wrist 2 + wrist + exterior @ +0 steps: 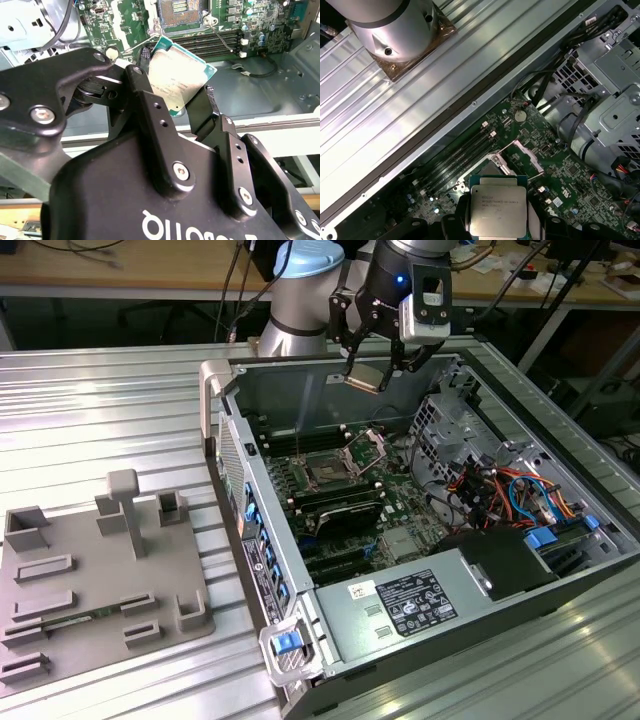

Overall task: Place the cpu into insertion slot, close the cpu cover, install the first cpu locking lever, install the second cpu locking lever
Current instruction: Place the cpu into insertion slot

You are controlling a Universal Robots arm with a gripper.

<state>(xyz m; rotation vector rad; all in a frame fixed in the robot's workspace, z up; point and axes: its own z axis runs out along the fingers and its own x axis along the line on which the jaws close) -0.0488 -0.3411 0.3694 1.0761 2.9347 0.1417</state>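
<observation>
In the exterior view the gripper (373, 368) hangs at the upper middle over the open computer case (300, 390), clamped on the cpu (363, 378). Lower lies the insertion slot (325, 472), its cpu cover (368, 448) raised. The case stands on a ribbed metal surface (100, 400); desks (100, 265) are behind.

In the second wrist view the fingers (145, 95) pinch the cpu (177, 75) by two opposite edges. I judge it light, stiff and fragile underneath, so the edges are the right hold.

In the first wrist view the cpu (497, 210) is apart from the insertion slot (497, 161).

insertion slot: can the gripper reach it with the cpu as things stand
Probably yes: the gripper holds the cpu above the open case, the cpu cover stands swung up beside the insertion slot, and nothing seems to lie between.
</observation>
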